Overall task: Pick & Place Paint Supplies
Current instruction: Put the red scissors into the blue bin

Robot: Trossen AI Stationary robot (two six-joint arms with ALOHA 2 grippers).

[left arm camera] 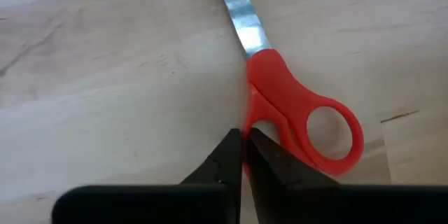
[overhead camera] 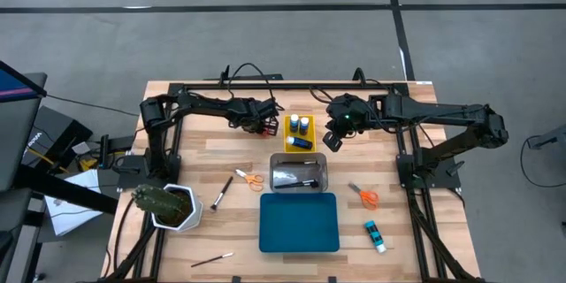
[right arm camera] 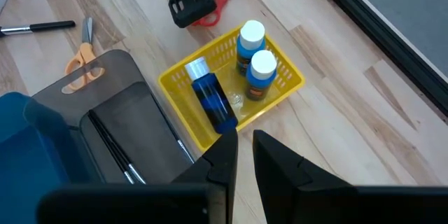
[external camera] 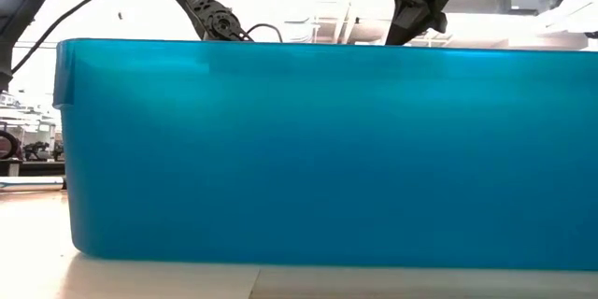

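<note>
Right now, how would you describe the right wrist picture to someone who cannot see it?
A yellow tray on a wooden table holds three blue bottles with white caps, two upright and one lying down. The right tool hovers above its near edge, slightly open. Beside it, a clear tray holds dark paintbrushes; the left tool works at red scissors beyond.

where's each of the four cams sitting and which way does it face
High: overhead, looking straight down on the table; both arms show.
Low: at table height, facing the blue tray wall; arm links above.
Left wrist: on the left arm, looking at red scissors; left gripper shut.
Right wrist: on the right arm, above the yellow tray of blue bottles; right gripper open.
Shared: high and right wrist both show the yellow tray.
</note>
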